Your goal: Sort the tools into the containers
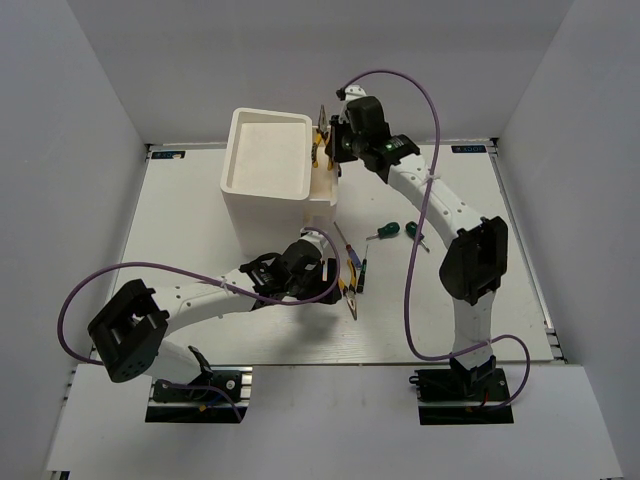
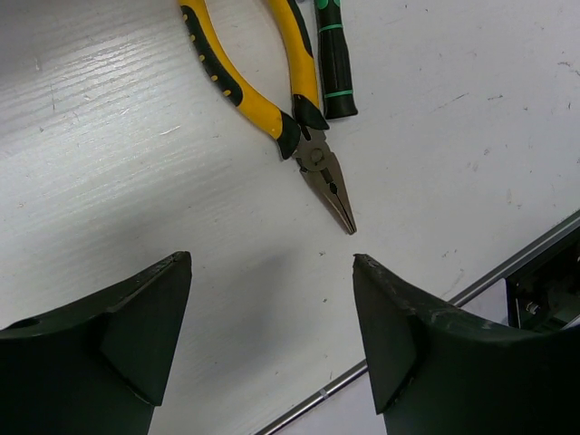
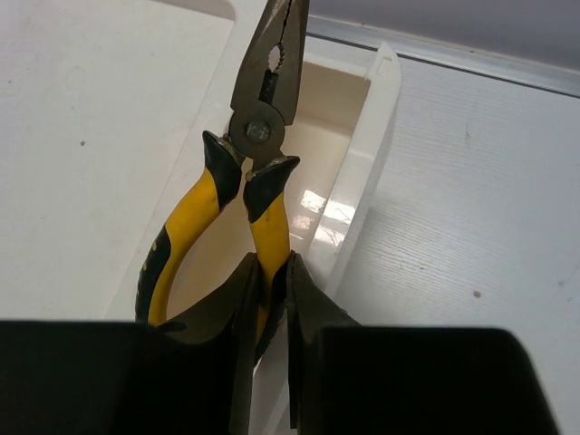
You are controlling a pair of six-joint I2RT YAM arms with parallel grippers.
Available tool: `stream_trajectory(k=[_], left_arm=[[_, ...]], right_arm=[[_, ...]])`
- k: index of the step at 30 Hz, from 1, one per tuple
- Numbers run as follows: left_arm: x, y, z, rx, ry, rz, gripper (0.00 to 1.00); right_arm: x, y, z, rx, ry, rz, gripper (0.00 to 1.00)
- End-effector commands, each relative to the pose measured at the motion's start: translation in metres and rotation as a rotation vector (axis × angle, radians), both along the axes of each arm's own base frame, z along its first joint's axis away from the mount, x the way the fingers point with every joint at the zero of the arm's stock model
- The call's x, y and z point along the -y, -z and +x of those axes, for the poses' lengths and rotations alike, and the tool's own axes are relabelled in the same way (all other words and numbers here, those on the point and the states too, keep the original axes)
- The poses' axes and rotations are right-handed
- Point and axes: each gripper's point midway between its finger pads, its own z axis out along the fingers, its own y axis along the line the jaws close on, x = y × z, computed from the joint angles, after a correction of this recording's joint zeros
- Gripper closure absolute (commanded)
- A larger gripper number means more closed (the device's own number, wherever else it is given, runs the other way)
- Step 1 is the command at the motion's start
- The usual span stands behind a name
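Note:
The tall white container [image 1: 232,160] stands at the back of the table. My right gripper [image 3: 272,263] is shut on one yellow-and-black handle of a pair of pliers [image 3: 258,136]. It holds them nose away from me over a narrow side compartment [image 3: 317,199] at the box's right edge, and the overhead view shows these held pliers [image 1: 320,135] there too. My left gripper [image 2: 272,263] is open just above the table, a little short of the nose of a second pair of pliers [image 2: 299,118]. A green-and-black screwdriver [image 2: 333,54] lies against those pliers.
Two green-handled screwdrivers [image 1: 384,233] [image 1: 413,231] lie right of the box, near the right arm. A metal rail [image 2: 507,263] marks the table's near edge close to my left gripper. Grey walls enclose the table on three sides.

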Motion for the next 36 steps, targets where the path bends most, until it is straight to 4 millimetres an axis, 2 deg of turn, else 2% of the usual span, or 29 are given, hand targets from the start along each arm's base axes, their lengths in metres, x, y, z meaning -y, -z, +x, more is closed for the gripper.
stream_trajectory(k=[1,7,9,10,12,14,18,20,25,27,29,30,31,32,33,34,35,36], left_arm=[[0.001,-0.012,0.001,0.024,-0.010,-0.027,0.18],[0.001,-0.012,0.001,0.024,-0.010,-0.027,0.18],[0.001,-0.009,0.001,0.018,-0.010,-0.020,0.18],[0.001,-0.009,0.001,0.018,-0.010,-0.020,0.18],[0.001,-0.009,0.001,0.018,-0.010,-0.020,0.18],[0.003,-0.013,0.002,0.024,-0.010,-0.027,0.18],[0.003,-0.013,0.002,0.024,-0.010,-0.027,0.18],[0.003,-0.013,0.002,0.024,-0.010,-0.027,0.18],[0.002,-0.011,0.001,0.018,-0.010,-0.020,0.18],[0.002,-0.011,0.001,0.018,-0.010,-0.020,0.18],[0.002,-0.008,0.001,0.013,-0.010,-0.013,0.18],[0.002,-0.008,0.001,0.013,-0.010,-0.013,0.18],[0.004,-0.008,0.003,0.012,-0.010,-0.011,0.18],[0.004,-0.008,0.001,0.007,-0.004,-0.015,0.19],[0.004,-0.004,0.001,0.000,-0.004,-0.007,0.19],[0.009,-0.009,0.000,0.007,0.005,-0.015,0.21],[0.008,-0.004,0.000,-0.001,0.006,-0.005,0.21],[0.011,-0.004,0.002,-0.002,0.006,-0.004,0.21]], right_arm=[[-0.026,-0.028,-0.021,0.009,-0.116,0.142,1.00],[-0.028,-0.029,-0.023,-0.003,-0.154,0.175,1.00],[-0.028,-0.028,-0.024,-0.006,-0.166,0.177,0.92],[-0.027,-0.030,-0.025,-0.006,-0.168,0.182,0.83],[-0.029,-0.030,-0.026,-0.003,-0.179,0.181,0.73],[-0.027,-0.030,-0.026,0.002,-0.181,0.175,0.66],[-0.024,-0.039,-0.024,0.036,-0.181,0.174,0.58],[-0.024,-0.042,-0.023,0.054,-0.182,0.173,0.58],[-0.017,-0.059,-0.019,0.131,-0.178,0.167,0.58],[-0.012,-0.075,-0.020,0.189,-0.173,0.163,0.58],[-0.007,-0.081,-0.023,0.232,-0.185,0.149,0.58],[-0.002,-0.105,-0.030,0.290,-0.189,0.170,0.61],[0.000,-0.100,-0.031,0.300,-0.203,0.149,0.67],[0.000,-0.104,-0.033,0.336,-0.226,0.159,0.72],[0.009,-0.114,-0.045,0.377,-0.253,0.149,0.88],[0.008,-0.115,-0.051,0.410,-0.290,0.121,0.96],[0.012,-0.093,-0.054,0.390,-0.296,0.096,1.00],[0.023,-0.100,-0.054,0.418,-0.278,0.083,1.00]])
